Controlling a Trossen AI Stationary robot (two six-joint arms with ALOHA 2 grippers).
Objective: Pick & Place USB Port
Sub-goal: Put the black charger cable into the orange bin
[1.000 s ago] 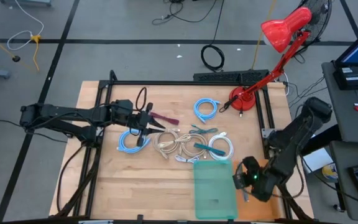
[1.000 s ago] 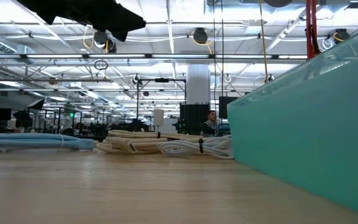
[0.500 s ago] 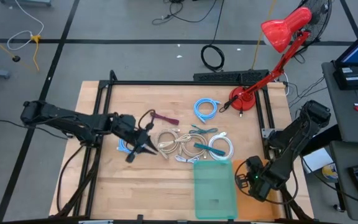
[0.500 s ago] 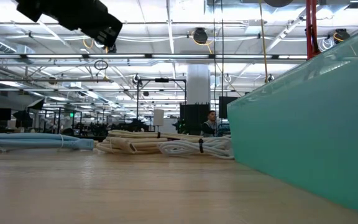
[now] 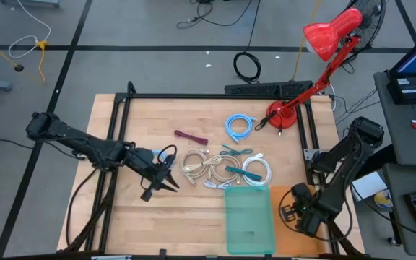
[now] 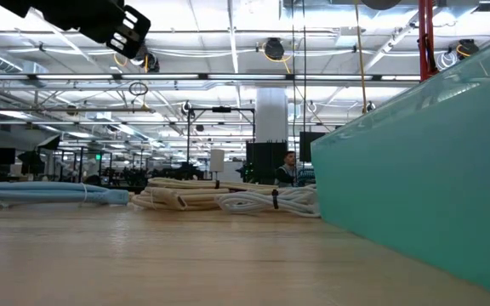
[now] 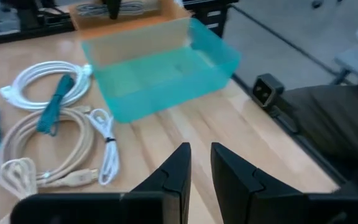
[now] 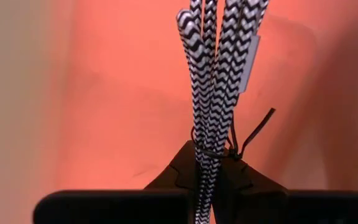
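Right wrist view shows the right gripper (image 8: 209, 163) clamped on a black-and-white braided cable bundle (image 8: 219, 74) over the orange tray (image 8: 104, 93), seemingly for release, at the table's five o'clock; the left gripper (image 7: 199, 163) hangs narrowly apart, empty.

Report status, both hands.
Right hand shut on braided cable over orange bin. Left hand slightly open, empty, above table beside cable pile. Nothing in the way seen.

Desk (image 5: 121, 217): cable coils (image 5: 219, 166) lie mid-desk. Bin (image 5: 250, 220) sits at the near edge, just in front of the coils; tray (image 5: 284, 238) touches its right side. Lamp (image 5: 284, 115) stands at the far right corner, one coil (image 5: 238, 126) just left of it.
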